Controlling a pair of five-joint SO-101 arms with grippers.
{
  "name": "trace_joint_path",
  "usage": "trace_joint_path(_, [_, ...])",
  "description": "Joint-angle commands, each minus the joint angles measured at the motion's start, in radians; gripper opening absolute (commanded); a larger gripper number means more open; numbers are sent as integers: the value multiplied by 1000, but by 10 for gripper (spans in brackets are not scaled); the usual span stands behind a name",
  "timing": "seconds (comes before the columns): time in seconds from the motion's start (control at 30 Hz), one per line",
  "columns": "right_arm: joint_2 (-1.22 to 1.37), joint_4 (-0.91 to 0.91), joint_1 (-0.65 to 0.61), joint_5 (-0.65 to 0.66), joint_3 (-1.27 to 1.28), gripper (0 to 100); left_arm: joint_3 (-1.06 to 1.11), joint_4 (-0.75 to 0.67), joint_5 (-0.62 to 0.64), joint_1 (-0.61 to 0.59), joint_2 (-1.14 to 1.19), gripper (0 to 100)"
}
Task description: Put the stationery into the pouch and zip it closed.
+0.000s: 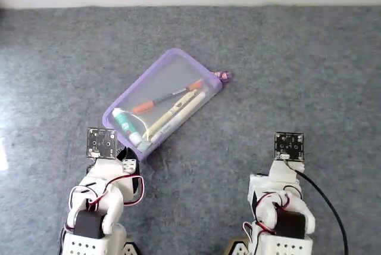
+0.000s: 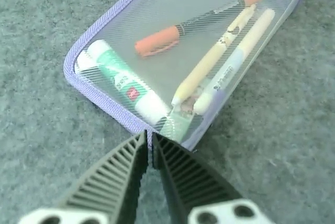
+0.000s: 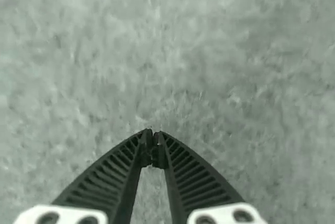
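- Lying slantwise on the grey felt-like tabletop (image 1: 286, 58) is the translucent mesh pouch with purple trim (image 1: 169, 73). The stationery is inside it: a green-and-white glue stick (image 1: 125, 121), an orange-capped marker (image 1: 143, 107) and pale yellow pens (image 1: 175, 109).
- The left tool (image 2: 148, 139) is pressed together and empty, hanging just beside the pouch's near corner. The right tool (image 3: 152, 135) is also pressed together and empty, over bare tabletop well apart from the pouch.
- The risk, as I read it: a forward nudge from that left tool would shove the light pouch along rather than grip it. If the zip has a gap, pens could slide out.
- The small pink zip pull (image 1: 223, 76) sits at the far corner, but whether the teeth are fully joined is too fine to tell. The left wrist view cuts that corner off.
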Motion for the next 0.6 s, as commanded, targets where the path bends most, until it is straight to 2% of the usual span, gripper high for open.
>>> trace_joint_path(0.0, [15, -36, 2, 12, 44, 9, -8, -18, -9, -5, -6, 14])
trace_joint_path(0.1, [15, -54, 2, 12, 78, 9, -8, -11, -5, -5, -6, 14])
trace_joint_path(0.43, [15, -53, 2, 12, 77, 9, -8, 180, -3, 5, -6, 14])
trace_joint_path(0.57, [15, -53, 2, 12, 77, 9, -8, 187, -3, 0, -6, 14])
